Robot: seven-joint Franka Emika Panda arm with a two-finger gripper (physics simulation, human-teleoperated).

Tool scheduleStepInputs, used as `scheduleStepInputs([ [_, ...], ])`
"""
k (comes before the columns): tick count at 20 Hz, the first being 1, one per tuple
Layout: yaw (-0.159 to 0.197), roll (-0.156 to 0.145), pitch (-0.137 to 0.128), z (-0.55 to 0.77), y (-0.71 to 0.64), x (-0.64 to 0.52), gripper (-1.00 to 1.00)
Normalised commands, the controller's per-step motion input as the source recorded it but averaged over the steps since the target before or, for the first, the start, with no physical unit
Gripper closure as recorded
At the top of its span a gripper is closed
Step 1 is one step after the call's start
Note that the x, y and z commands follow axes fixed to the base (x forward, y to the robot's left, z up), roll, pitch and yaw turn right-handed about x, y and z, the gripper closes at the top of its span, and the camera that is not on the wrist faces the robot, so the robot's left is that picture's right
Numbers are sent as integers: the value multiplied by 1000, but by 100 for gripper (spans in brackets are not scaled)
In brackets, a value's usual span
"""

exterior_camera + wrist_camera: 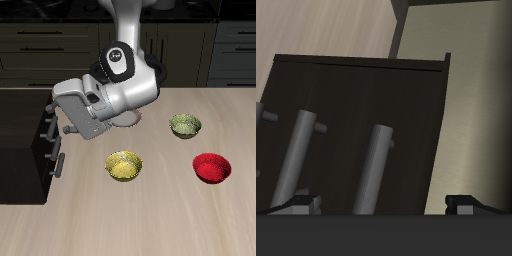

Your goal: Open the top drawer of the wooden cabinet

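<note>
The wooden cabinet [20, 140] stands at the table's edge, its dark front facing the bowls. My gripper [63, 128] is right in front of the top drawer [46, 122], level with its handle. In the wrist view the cabinet front [346, 90] fills much of the frame. The top drawer's grey bar handle [376, 165] lies between my two fingertips [296, 205], which stand wide apart. My gripper [381, 205] is open and holds nothing. A lower drawer's handle [296, 160] shows beside it. The drawer looks shut.
A yellow-green bowl [124, 166], an olive bowl [185, 125] and a red bowl [212, 167] sit on the wooden table [150, 220]. Dark kitchen cupboards [60, 45] line the back.
</note>
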Motion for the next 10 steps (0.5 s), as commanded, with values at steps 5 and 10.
scheduleStepInputs([
  [5,17,-12,27,-189,-45,95,-100],
  [10,5,0,36,-163,13,-14,-100],
])
